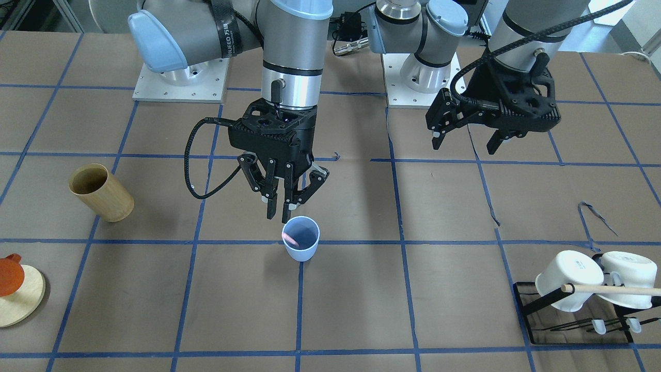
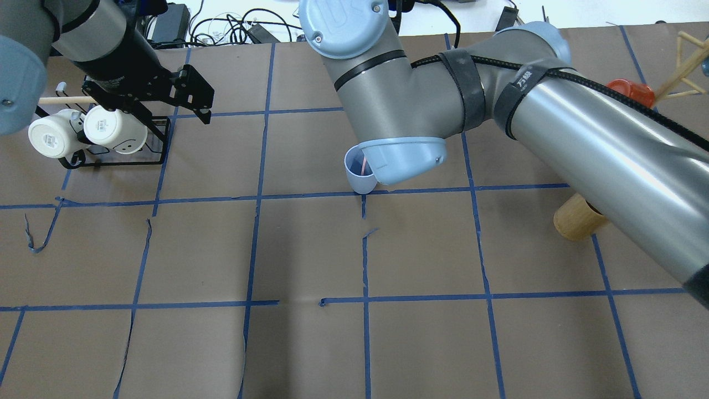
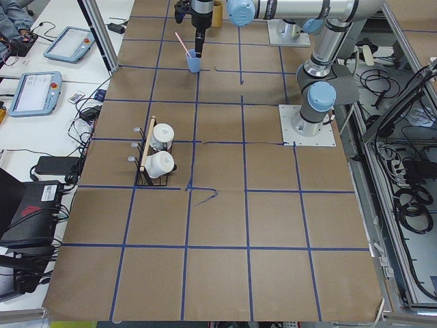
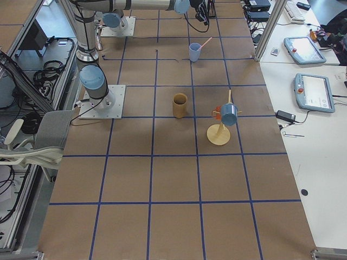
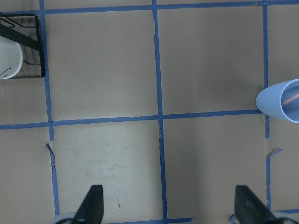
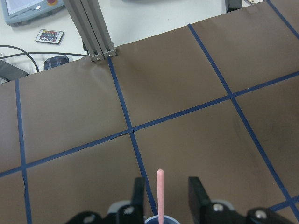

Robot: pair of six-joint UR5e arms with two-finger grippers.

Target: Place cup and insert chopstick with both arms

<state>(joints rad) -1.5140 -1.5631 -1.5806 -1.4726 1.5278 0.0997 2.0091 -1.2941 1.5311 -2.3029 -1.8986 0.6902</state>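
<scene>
One blue cup (image 1: 301, 245) stands upright midway between the table's (image 1: 454, 289) robot edge and operators' edge, one pink chopstick (image 6: 160, 193) leaning inside. The right gripper (image 1: 279, 214) hangs just above, fingers (image 6: 138, 198) apart either side of the chopstick, while the left gripper (image 1: 465, 147), spread wide and empty, hovers nearer the robot's edge. Two white mugs (image 1: 568, 281) sit on one black rack (image 1: 522, 305) near the operators' edge, overhead the right arm's wrist (image 2: 407, 158) hides part of the cup, and brown paper (image 1: 129, 310) gridded with blue tape (image 1: 403, 289), torn in spots, covers the table.

Brown paper (image 2: 310, 354) gridded with blue tape (image 2: 365, 266) covers the table. White benches (image 3: 51, 68) carrying tablets (image 3: 34, 93) flank it, and a grey chair (image 4: 51, 135) stands alongside.
</scene>
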